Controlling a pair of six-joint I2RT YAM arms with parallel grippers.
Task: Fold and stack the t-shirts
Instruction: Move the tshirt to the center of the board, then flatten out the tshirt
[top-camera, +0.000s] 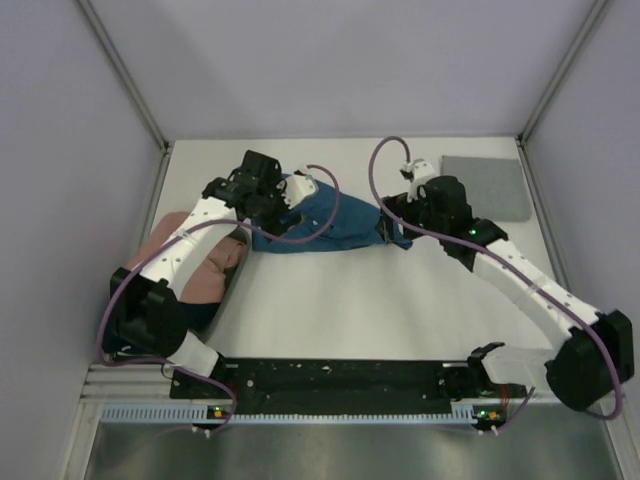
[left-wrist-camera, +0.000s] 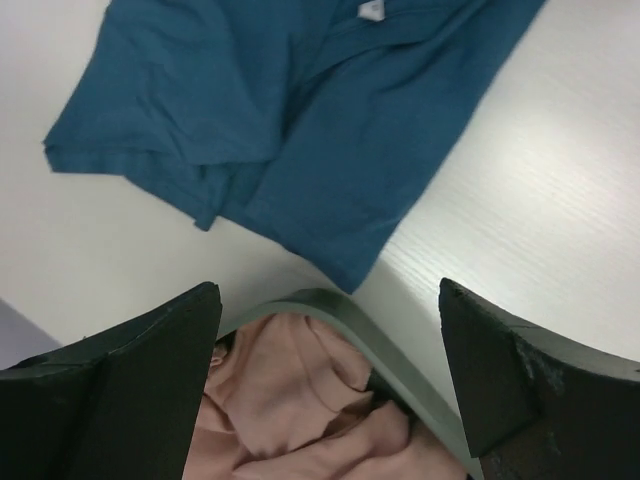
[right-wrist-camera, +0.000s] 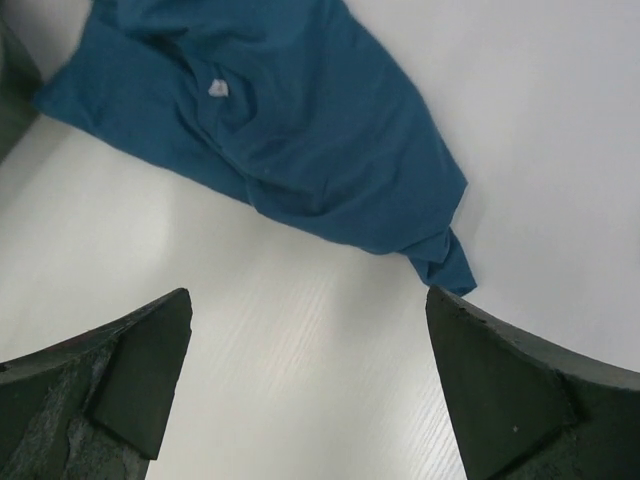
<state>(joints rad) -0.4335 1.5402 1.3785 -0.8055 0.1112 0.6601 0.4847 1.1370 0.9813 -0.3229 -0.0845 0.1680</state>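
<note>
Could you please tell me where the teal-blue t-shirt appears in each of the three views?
Top external: the teal-blue t-shirt lies crumpled just above the picture's middle.
Left wrist: it fills most of the upper half.
Right wrist: it runs from the upper left to the centre.
Shared landmark: its white neck label, seen in both wrist views.

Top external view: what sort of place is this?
Probably a lab test cell: panel walls on aluminium posts, a white table, left arm and right arm bolted to a rail at its near edge.
</note>
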